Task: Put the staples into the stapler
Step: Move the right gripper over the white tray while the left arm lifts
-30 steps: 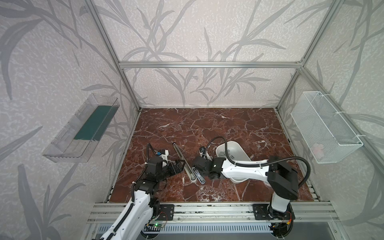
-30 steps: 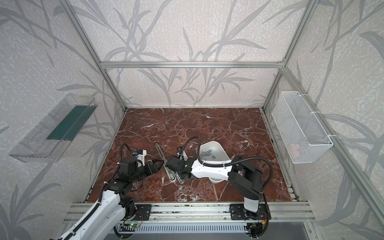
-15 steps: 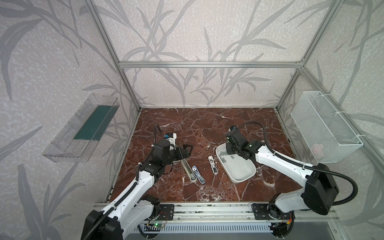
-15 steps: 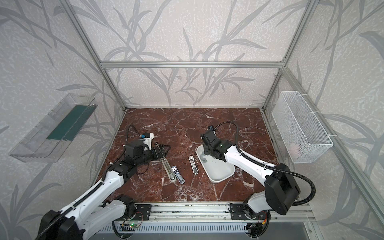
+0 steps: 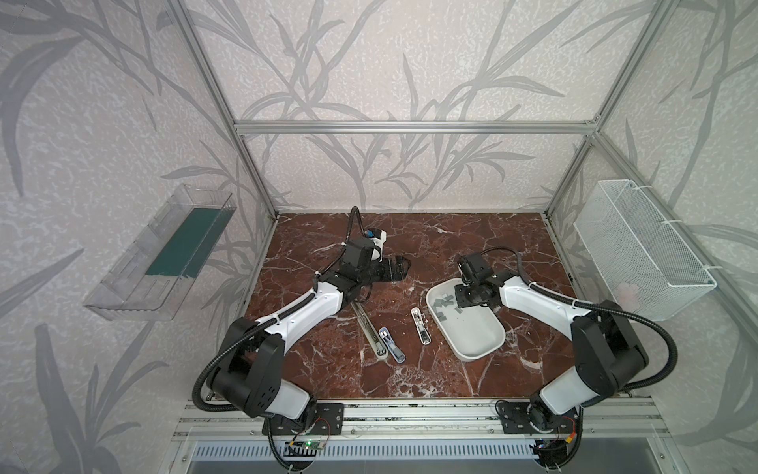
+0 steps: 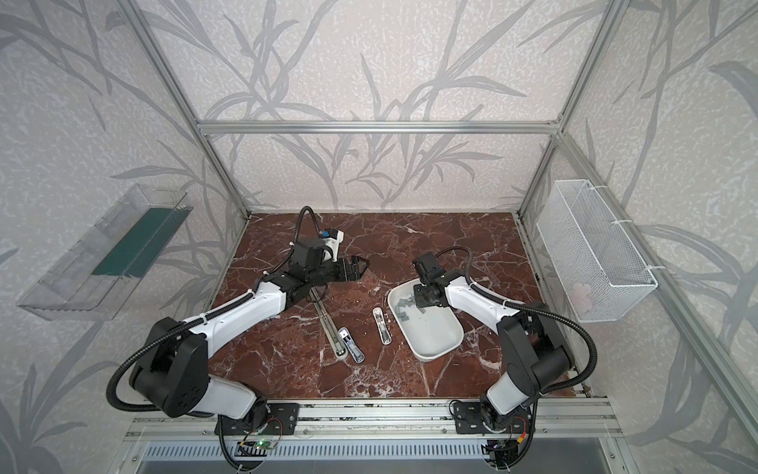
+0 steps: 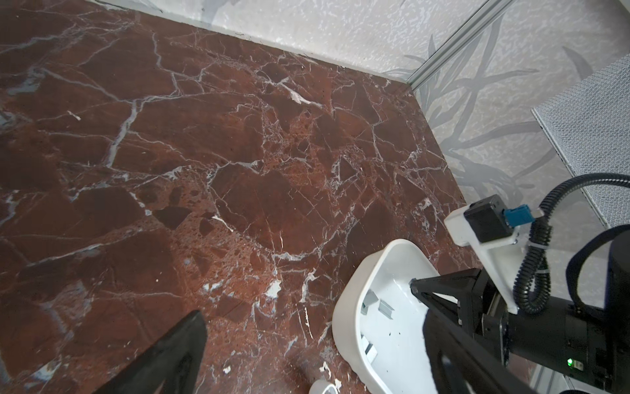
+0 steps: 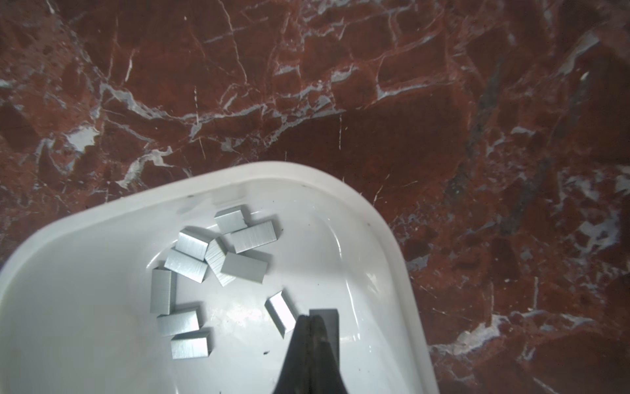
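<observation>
The left end effector [image 5: 404, 269] is held with jaws wide and empty over the middle of the red-brown marbled table [image 5: 430, 238]. Toward the near edge, the stapler [image 5: 391, 350], a long grey metal rail with a blue-and-silver body, is seen opened flat. Whether it is loaded cannot be told. A small white-and-blue piece [image 5: 421, 325] is noted beside it. Right of centre, the staples [image 8: 243, 267], short flat grey metal strips, are found loose in a white plastic tray [image 8: 272, 169]. The right end effector [image 8: 311, 319] is closed tight over them, with nothing seen gripped. Opening is judged done; picking and loading are judged outstanding.
</observation>
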{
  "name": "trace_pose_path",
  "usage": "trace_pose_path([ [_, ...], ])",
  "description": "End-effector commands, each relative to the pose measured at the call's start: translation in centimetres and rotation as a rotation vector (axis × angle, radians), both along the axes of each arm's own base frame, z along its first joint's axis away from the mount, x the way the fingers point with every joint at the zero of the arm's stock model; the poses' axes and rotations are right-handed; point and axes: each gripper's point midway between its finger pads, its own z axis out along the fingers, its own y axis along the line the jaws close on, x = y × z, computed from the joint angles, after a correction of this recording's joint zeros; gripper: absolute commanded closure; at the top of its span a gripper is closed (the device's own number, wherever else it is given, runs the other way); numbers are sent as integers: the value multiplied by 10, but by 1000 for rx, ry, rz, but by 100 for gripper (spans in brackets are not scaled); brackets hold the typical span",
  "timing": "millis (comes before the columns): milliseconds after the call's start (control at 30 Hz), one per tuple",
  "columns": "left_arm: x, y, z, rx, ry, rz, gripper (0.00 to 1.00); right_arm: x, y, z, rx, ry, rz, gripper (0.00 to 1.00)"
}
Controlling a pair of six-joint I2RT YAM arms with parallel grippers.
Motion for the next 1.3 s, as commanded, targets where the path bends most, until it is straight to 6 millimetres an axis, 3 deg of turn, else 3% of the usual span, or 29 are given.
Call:
trace_pose_path([
  [0, 15, -4, 27, -8, -109, 3, 1, -4, 4, -8, 31, 32, 31, 93],
  [233, 17, -11, 26, -5, -157, -43, 1, 0, 6, 3, 47, -22, 59, 71],
  [367, 21, -14, 31, -15, -182, -49, 1, 0, 4, 13, 49, -68, 69, 69],
  [500, 29, -16, 36, -24, -203, -34, 1, -8, 30, 25, 155, -90, 186, 69],
  [833, 32, -18, 37, -6, -191, -44, 1, -32, 74, 5, 172, -10, 365, 67],
  [1267, 27, -17, 36, -6, -190, -56, 1, -37, 60, -29, 31, 78, 308, 54],
])
